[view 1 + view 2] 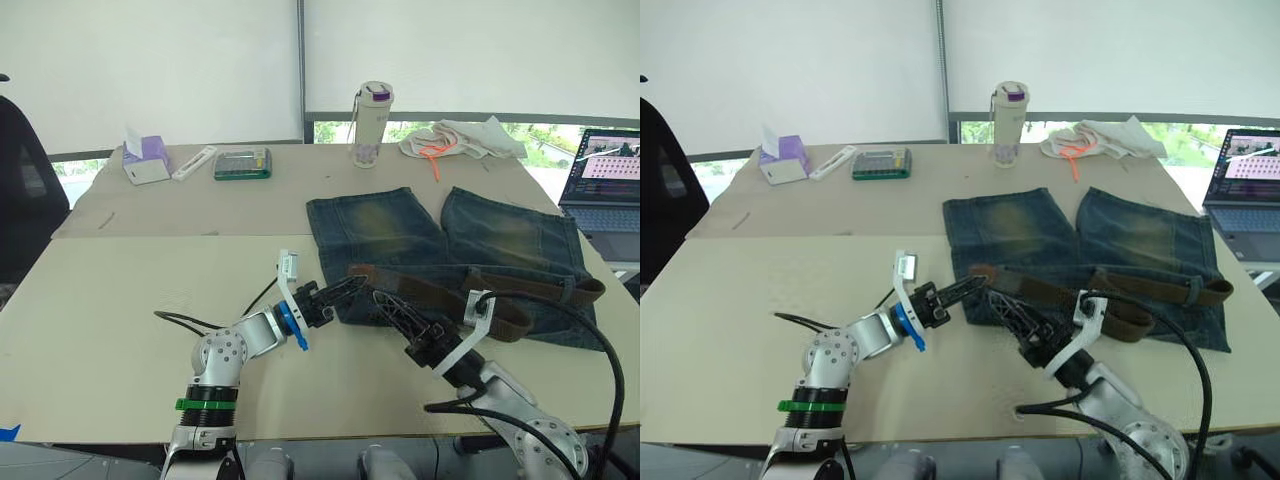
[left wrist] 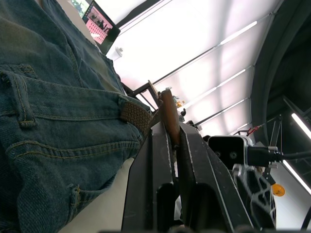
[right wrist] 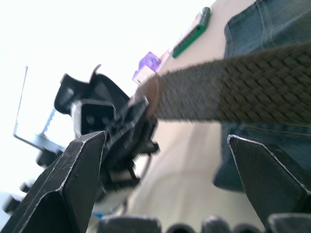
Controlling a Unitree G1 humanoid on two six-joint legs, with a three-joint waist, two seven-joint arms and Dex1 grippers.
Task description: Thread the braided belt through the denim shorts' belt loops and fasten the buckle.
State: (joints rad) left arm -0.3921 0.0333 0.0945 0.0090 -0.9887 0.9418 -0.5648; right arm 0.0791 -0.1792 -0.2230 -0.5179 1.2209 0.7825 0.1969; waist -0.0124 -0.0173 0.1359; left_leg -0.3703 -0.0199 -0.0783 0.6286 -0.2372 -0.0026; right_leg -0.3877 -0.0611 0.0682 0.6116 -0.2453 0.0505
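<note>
Braided dark brown belt (image 1: 470,290) lies across the waistband of the faded blue denim shorts (image 1: 450,250), which we see spread flat on the beige table (image 1: 120,300) with the legs pointing toward the far side. Nearest us, our left gripper (image 1: 352,284) has its two black fingers pressed together on the belt's smooth leather tip at the shorts' left edge; in the left wrist view that tip stands pinched between the fingers (image 2: 150,160), and a denim belt loop (image 2: 22,104) shows on the waistband beside it. Our right gripper (image 1: 388,306) sits just beside the left one at the waistband's near edge, its fingers spread wide with the woven strap crossing just ahead of their tips, untouched as far as we can tell. The rest of the belt curves along the waistband to the right and doubles back.

Farther off, a white cloth with orange cord (image 1: 455,140) lies past the shorts' legs, beside a tall pale bottle with a purple cap (image 1: 371,125). To the left sit a green flat box (image 1: 242,163) and a purple tissue box (image 1: 146,160). An open laptop (image 1: 602,180) stands at the right.
</note>
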